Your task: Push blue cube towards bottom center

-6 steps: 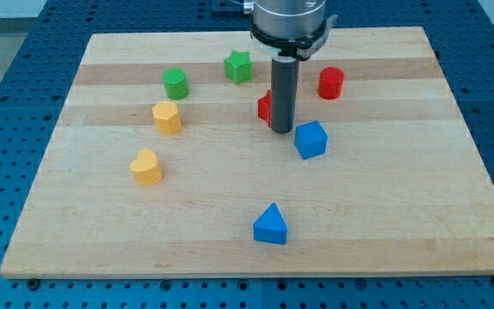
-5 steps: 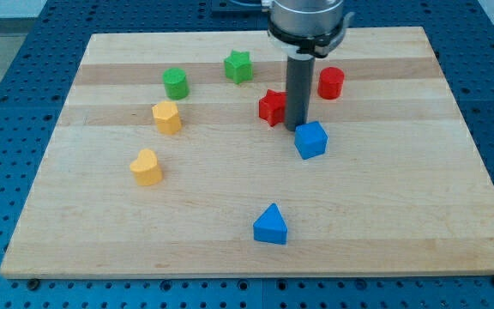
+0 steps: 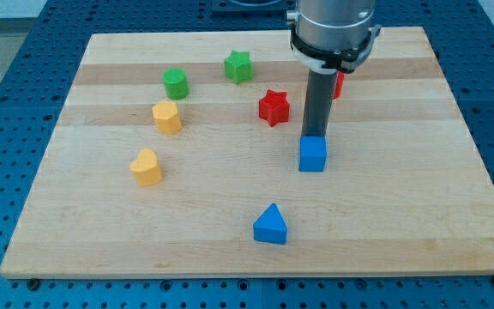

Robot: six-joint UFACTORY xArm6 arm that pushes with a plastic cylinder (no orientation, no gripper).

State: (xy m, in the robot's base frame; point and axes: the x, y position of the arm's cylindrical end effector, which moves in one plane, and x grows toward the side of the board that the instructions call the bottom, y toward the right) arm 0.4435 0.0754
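The blue cube [image 3: 312, 155] sits right of the board's middle. My tip [image 3: 316, 137] stands right at the cube's top edge, touching it from the view's top side. The dark rod rises from there to the arm's round head at the view's top.
A blue triangular block [image 3: 270, 225] lies near the bottom centre. A red star [image 3: 274, 107] is left of the rod, and a red cylinder [image 3: 339, 83] is partly hidden behind it. A green star [image 3: 239, 66], a green cylinder [image 3: 176, 83] and two yellow blocks [image 3: 166, 117] [image 3: 146, 166] lie at the left.
My tip moved right, from beside the red star to behind the blue cube. The cube shifted slightly down and turned square to the view. The red star is now uncovered.
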